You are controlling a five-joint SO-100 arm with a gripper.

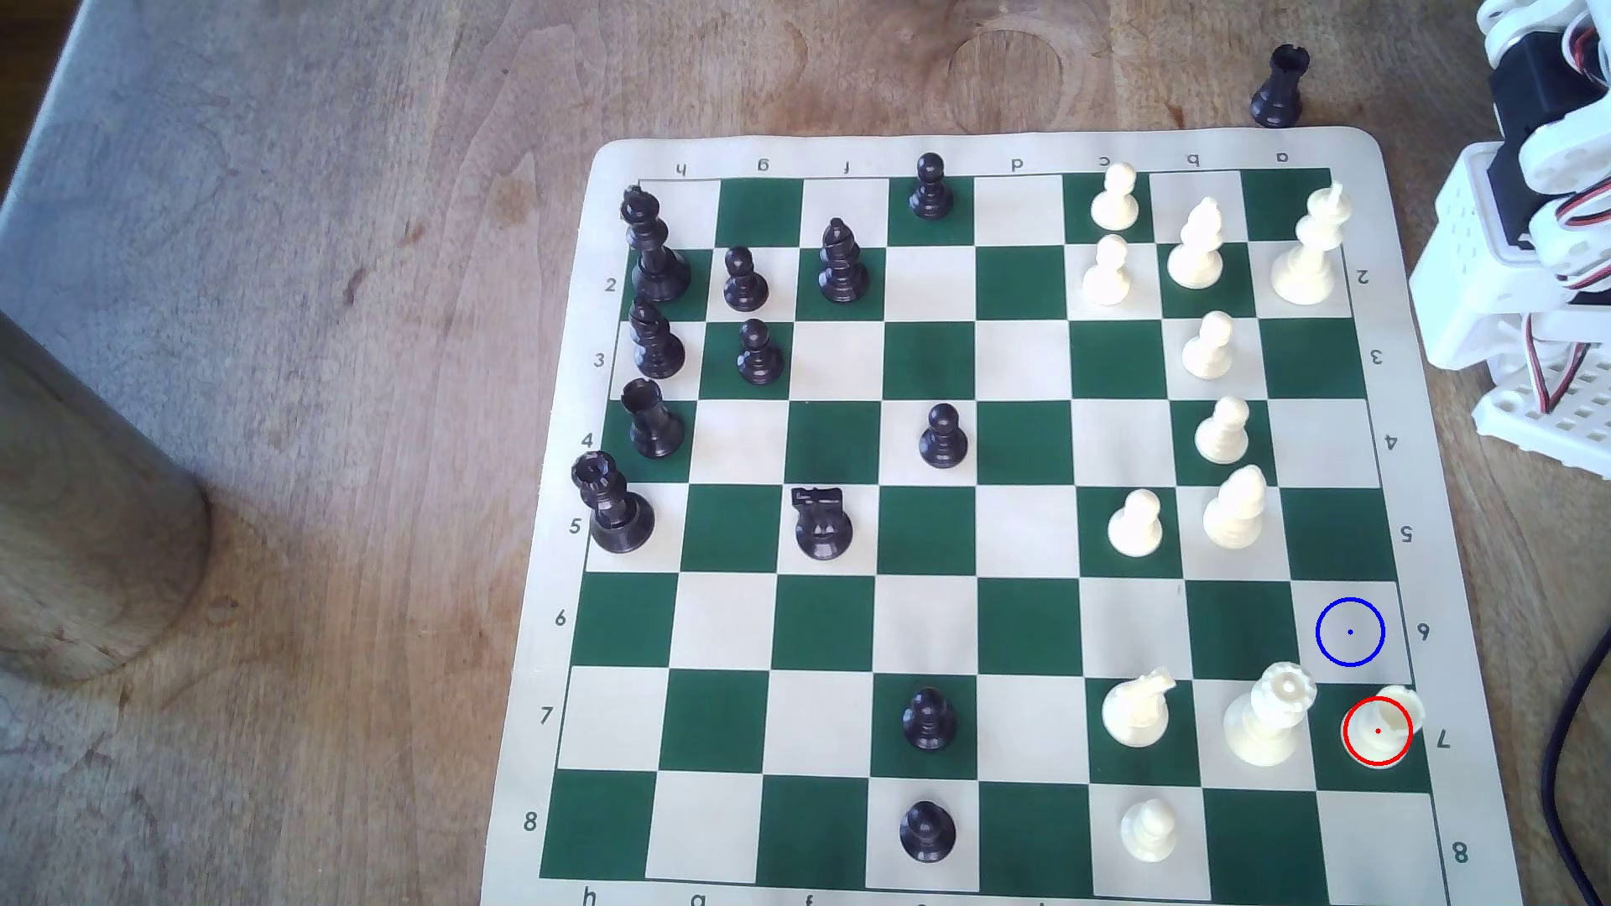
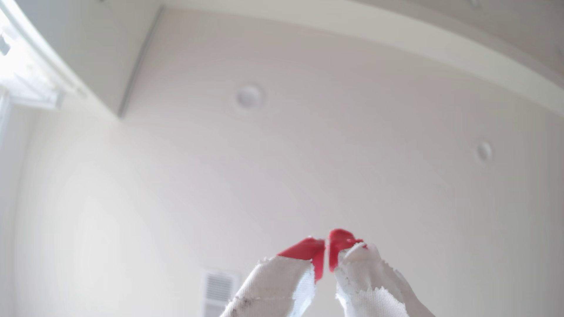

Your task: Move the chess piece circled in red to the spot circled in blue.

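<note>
The short cream rook-like piece point(image 1: 1384, 727) stands inside the red ring on a green square at the board's right edge in the exterior view, in the row marked 7. The blue ring with its centre dot point(image 1: 1349, 632) marks the cream square just behind it, in row 6, with nothing on it. The white arm point(image 1: 1534, 174) is folded up at the exterior view's top right, off the board. In the wrist view my gripper point(image 2: 326, 243) points up at the ceiling, its red tips wrapped in white tape nearly touching, with nothing between them.
A tall crowned cream queen point(image 1: 1268, 714) stands right beside the circled piece, and a cream knight point(image 1: 1138, 707) sits further along that row. Cream pawns fill the right columns, dark pieces the left. A black rook point(image 1: 1278, 87) stands off the board. A dark cable point(image 1: 1569, 767) runs along the right edge.
</note>
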